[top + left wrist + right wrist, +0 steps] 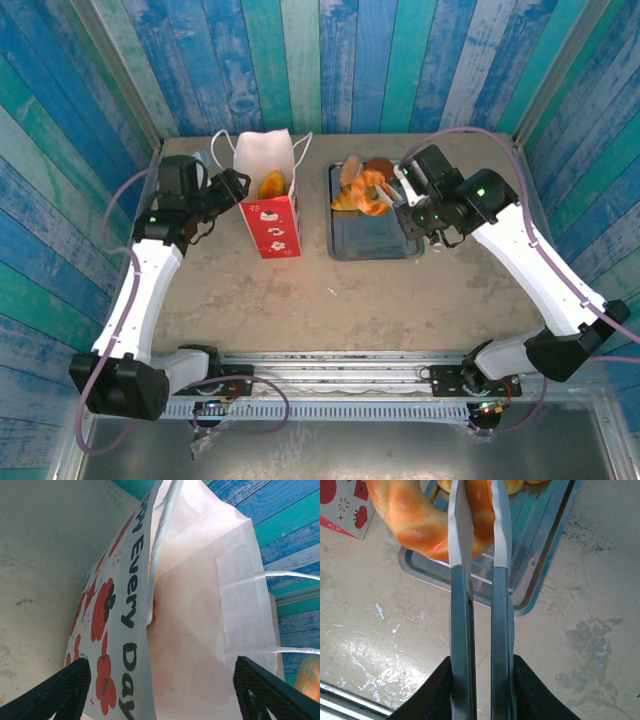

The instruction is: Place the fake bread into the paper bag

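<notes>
White-over-red paper bag (271, 222); golden-orange bread (365, 192); grey tray (375, 241) and tongs (460, 630).

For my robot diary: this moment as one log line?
left end effector: open by bag | right end effector: shut on tongs | tongs: pinching bread

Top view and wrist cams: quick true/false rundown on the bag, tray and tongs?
1. The bag lies flat on the table. False: it stands upright.
2. A pastry is already in the bag. True.
3. The tray sits left of the bag. False: it sits to the bag's right.
4. The right gripper is shut on the tongs. True.
5. The tongs pinch an orange ring pastry. True.
</notes>
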`<action>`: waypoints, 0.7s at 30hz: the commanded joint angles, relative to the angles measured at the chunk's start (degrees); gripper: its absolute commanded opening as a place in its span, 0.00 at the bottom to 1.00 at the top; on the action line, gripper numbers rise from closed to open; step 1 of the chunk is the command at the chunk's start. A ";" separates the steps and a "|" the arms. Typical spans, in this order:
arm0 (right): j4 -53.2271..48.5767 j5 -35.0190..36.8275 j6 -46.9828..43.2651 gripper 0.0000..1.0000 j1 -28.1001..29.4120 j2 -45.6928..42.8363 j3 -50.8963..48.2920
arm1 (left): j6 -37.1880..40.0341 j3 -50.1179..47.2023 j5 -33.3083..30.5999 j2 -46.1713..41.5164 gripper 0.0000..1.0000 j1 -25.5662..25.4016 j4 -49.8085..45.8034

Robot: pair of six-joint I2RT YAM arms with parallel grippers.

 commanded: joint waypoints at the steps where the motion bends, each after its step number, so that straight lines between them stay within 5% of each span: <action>1: 1.36 1.75 -1.50 0.30 0.53 -2.03 2.91 | 0.93 2.23 -4.53 2.21 0.75 -0.62 -0.14; 21: 0.09 6.75 -4.74 0.30 9.21 8.40 27.74 | 2.44 4.32 -4.53 5.29 0.32 -1.23 2.36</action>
